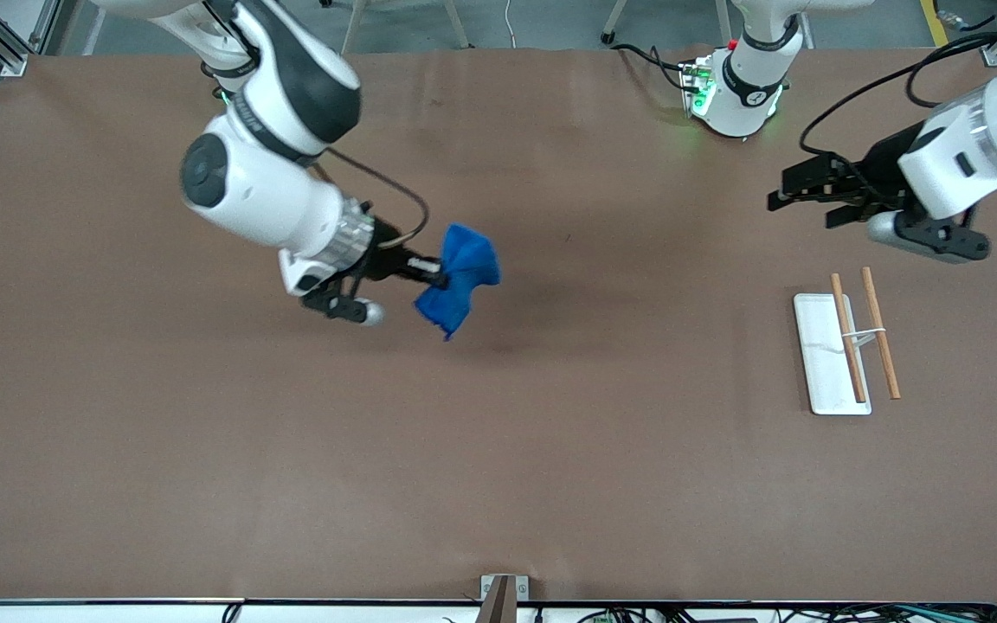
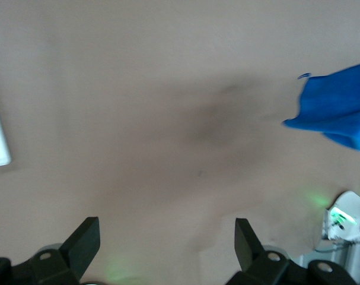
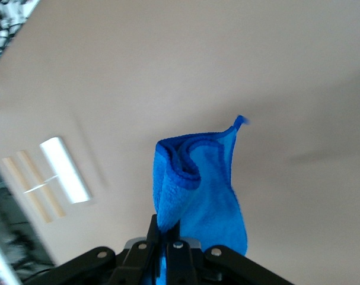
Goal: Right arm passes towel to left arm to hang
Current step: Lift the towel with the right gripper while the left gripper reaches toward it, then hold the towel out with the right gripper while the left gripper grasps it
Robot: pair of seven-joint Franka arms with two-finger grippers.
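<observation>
Across the whole front view spreads the brown table (image 1: 498, 484), bare over most of its surface, with wide open room toward the 6 o'clock edge and around the middle.

At about 10 o'clock from the table's centre the right arm (image 1: 265, 186) reaches out from its base at the top edge. Its gripper (image 1: 440, 273) is up in the air over the middle of the table, fingers pinched tight on the towel (image 1: 459, 277). That blue cloth hangs bunched and folded from the fingertips, clear of the surface, throwing a faint shadow on the table below it. In the right wrist view the towel (image 3: 197, 190) drapes from the closed fingers, a small loop tag sticking up at one corner.

At about 2 o'clock the left arm (image 1: 974, 156) is moving, its gripper (image 1: 777, 192) in the air toward the left arm's end of the table, well apart from the towel. The left wrist view shows its two fingers (image 2: 85, 240) spread wide with nothing between them, the towel (image 2: 337, 110) seen off at a distance.

At about 3 o'clock sits the white rack base (image 1: 823, 355), flat on the table, carrying two wooden rods (image 1: 881, 333) side by side, joined by a thin white crosspiece. Nothing hangs on them. It lies near the table's edge at the left arm's end.
</observation>
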